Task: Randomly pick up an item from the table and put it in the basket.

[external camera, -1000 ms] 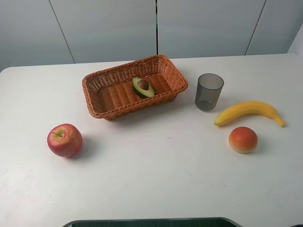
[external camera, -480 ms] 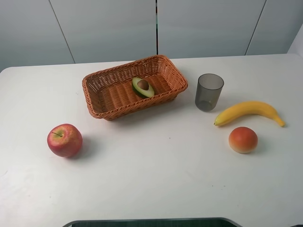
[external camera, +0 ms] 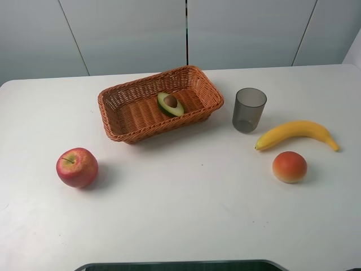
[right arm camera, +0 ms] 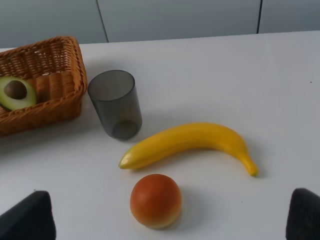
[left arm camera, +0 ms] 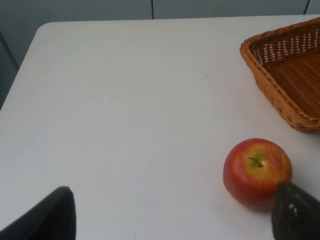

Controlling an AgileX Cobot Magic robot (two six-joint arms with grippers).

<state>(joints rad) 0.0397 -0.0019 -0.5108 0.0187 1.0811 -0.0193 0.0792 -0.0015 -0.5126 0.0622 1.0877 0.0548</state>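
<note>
The halved avocado (external camera: 170, 104) lies cut face up, pit showing, inside the wicker basket (external camera: 127, 92) at the back middle of the white table (external camera: 186, 209). It also shows in the right wrist view (right arm camera: 16, 92), in the basket (right arm camera: 55, 65). The left wrist view shows a corner of the basket (left arm camera: 280, 95). Neither arm shows in the exterior view. My left gripper (left arm camera: 172, 220) is open and empty, held back above the table near the red apple. My right gripper (right arm camera: 167, 220) is open and empty, held back from the orange-red fruit.
A red apple (external camera: 77, 167) sits at front left of the basket, also in the left wrist view (left arm camera: 257, 172). A grey translucent cup (external camera: 249, 109) stands right of the basket. A banana (external camera: 297, 134) and an orange-red round fruit (external camera: 289, 166) lie at the right.
</note>
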